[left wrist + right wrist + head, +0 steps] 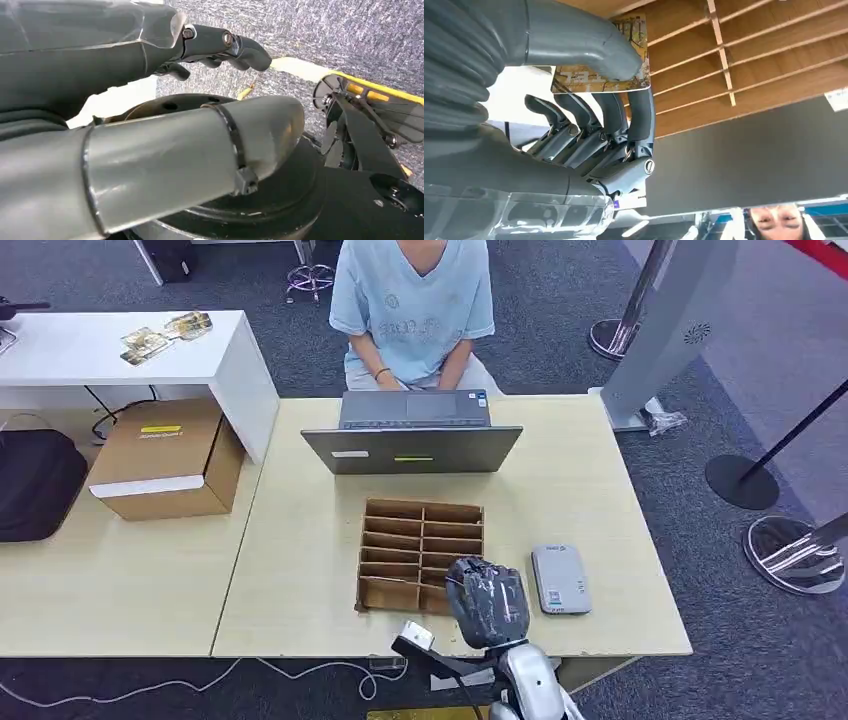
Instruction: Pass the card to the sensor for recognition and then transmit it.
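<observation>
The right hand (487, 602) hangs over the near right corner of the cardboard card organizer (421, 555), its back hiding the compartments beneath it in the head view. The right wrist view shows what it carries: a card (600, 70) with a yellowish printed face pinched between the thick grey thumb and the dark fingers (640, 112), just above the organizer's wooden-coloured dividers. Just beside the organizer's right side lies the grey card reader (560, 579), flat on the light wooden tabletop (590, 490). Behind the organizer stands an open laptop (412, 448), its lid's back facing the robot, and a person in a light blue shirt (413, 300) sits behind it; the lid blocks the far edge of the tabletop from the hand. To the left sit a cardboard box (168, 458), a black bag (35, 483) cut off by the frame edge, and a white desk (120, 348) with more printed cards (166, 334) lying on it. The left hand (220, 47) appears in its wrist view above grey carpet, fingers gently curled and apart with nothing between them. The card's print is too blurred to read.
</observation>
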